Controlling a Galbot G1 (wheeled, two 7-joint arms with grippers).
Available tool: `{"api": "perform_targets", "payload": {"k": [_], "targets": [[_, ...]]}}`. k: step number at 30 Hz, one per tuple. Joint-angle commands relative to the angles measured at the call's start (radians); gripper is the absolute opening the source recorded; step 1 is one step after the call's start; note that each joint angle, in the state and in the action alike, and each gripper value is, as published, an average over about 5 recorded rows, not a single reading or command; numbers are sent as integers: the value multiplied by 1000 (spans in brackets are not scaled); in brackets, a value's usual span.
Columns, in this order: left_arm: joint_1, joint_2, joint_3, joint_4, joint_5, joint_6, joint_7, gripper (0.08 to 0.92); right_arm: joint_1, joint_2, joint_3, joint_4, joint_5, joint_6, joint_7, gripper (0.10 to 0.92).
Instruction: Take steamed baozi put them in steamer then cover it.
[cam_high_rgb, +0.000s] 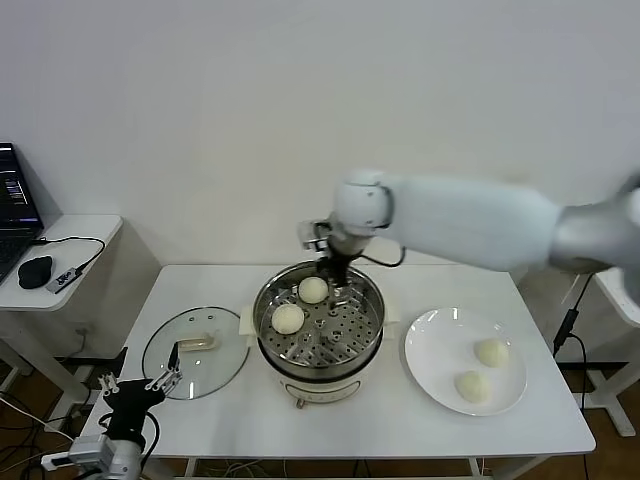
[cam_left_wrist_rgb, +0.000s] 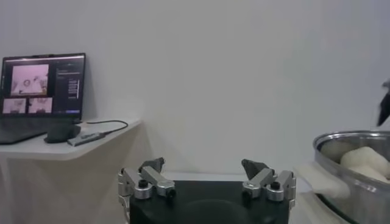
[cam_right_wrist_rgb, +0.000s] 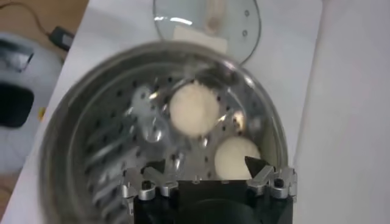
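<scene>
The right gripper (cam_high_rgb: 335, 268) hangs wide, empty, over the steamer (cam_high_rgb: 320, 325) mid-surface (cam_high_rgb: 400, 420); the left gripper (cam_high_rgb: 140, 385) is wide at the surface's left front corner.

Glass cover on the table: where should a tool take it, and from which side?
Grip the cream-white handle at the centre of the cover, coming straight down from above. The cover lies flat on the table, so that raised block is probably the only graspable part.

My head camera looks down over the whole worktop (cam_high_rgb: 250, 420); my right wrist camera peers close, straight into the steamer (cam_right_wrist_rgb: 73, 122), shared with the low, sideways left wrist view.
</scene>
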Motion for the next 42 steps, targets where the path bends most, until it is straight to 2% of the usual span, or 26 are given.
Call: {"api": "perform_targets", "payload": {"k": [1, 10, 16, 25, 42], "targets": [[2, 0, 22, 2, 11, 1, 0, 823, 41, -461, -17, 221, -168, 152, -105, 823], [2, -4, 50, 16, 28, 1, -1, 823, -154, -662, 19, 258, -364, 194, -83, 823], [8, -11, 57, 16, 39, 1, -2, 823, -460, -705, 231, 220, -480, 215, -54, 823], [20, -20, 52, 17, 50, -1, -3, 823, -834, -657, 516, 137, -551, 215, -17, 823], [29, -25, 31, 25, 51, -3, -2, 823, -930, -539, 587, 5, -592, 218, 10, 823]]}}
